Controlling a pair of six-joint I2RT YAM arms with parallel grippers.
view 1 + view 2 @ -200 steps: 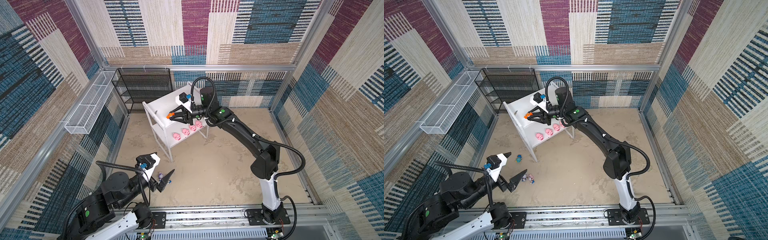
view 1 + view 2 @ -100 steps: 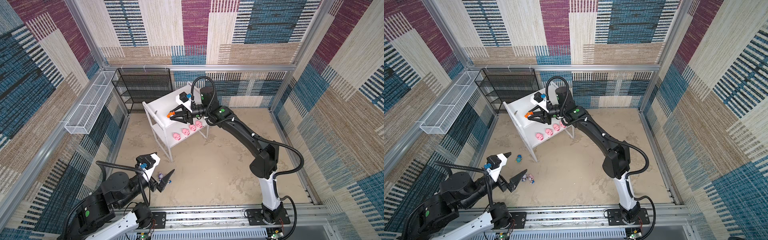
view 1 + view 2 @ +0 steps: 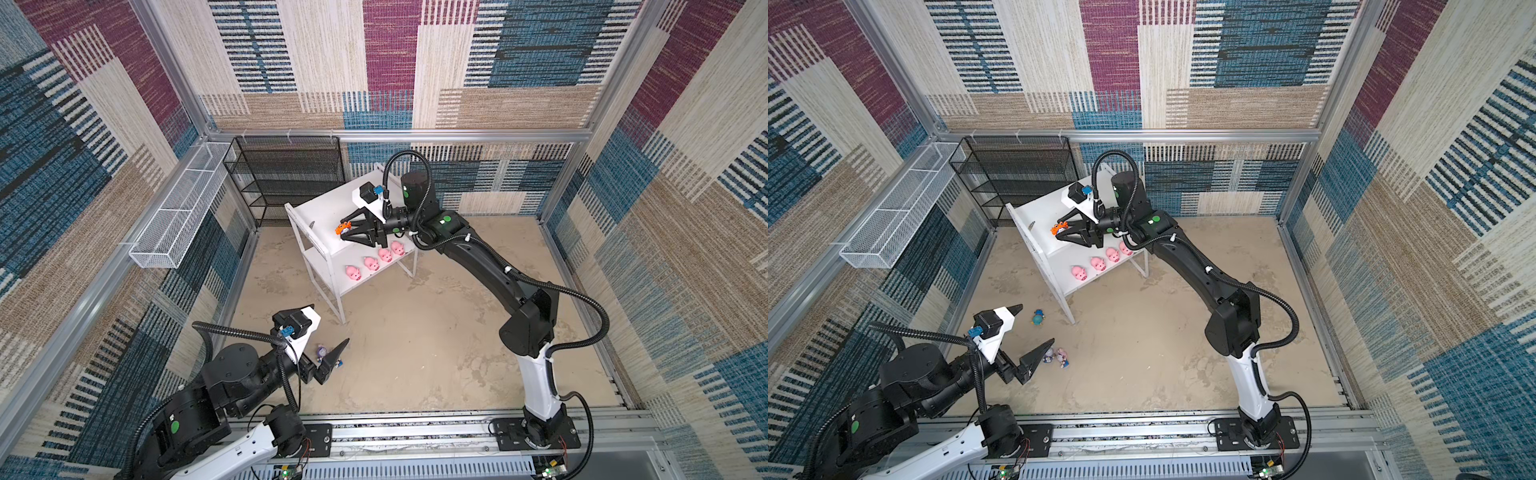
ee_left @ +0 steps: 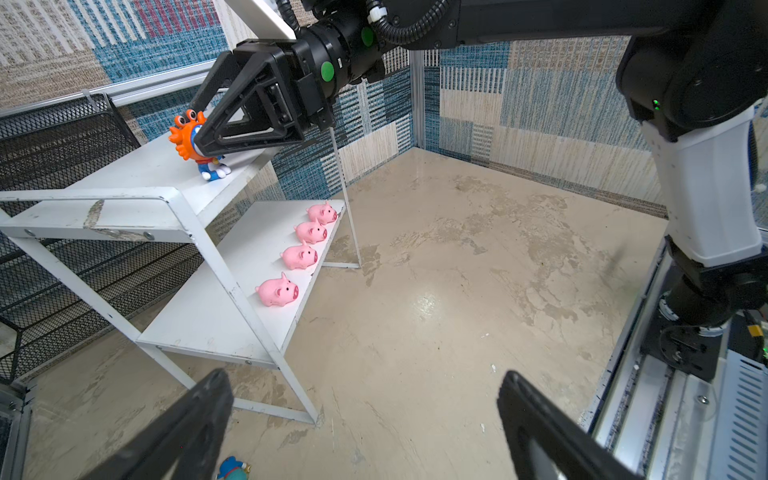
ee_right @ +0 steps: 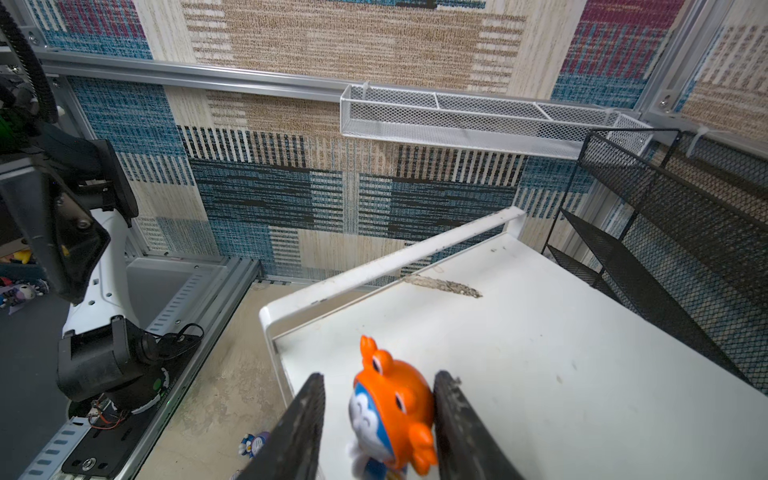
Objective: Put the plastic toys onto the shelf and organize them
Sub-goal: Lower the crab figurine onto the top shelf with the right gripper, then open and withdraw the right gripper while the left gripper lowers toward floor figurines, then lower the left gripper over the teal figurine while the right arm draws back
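The white shelf (image 3: 316, 212) (image 3: 1034, 212) stands at the back. Several pink pigs (image 3: 370, 263) (image 4: 299, 255) sit in a row on its lower board. An orange-hooded figurine (image 3: 343, 228) (image 4: 189, 137) (image 5: 390, 407) stands on the top board between the fingers of my right gripper (image 3: 342, 230) (image 5: 380, 376). The jaws are open, with a gap on one side of the toy. My left gripper (image 3: 1036, 323) (image 4: 363, 372) hangs wide open and empty above the floor. On the floor are a blue-hooded figurine (image 3: 1038, 318) (image 4: 232, 467) and, by my left fingertip, two more figurines (image 3: 1055, 355).
A black mesh rack (image 3: 286, 174) (image 5: 665, 232) stands behind the shelf against the back wall. A long white wire basket (image 3: 178, 216) (image 5: 478, 120) hangs on the left wall. The arm bases sit on a rail (image 3: 415, 432) along the front edge.
My right gripper's jaws have spread apart around the orange-hooded figurine, which stays on the top board. The left arm has not moved.
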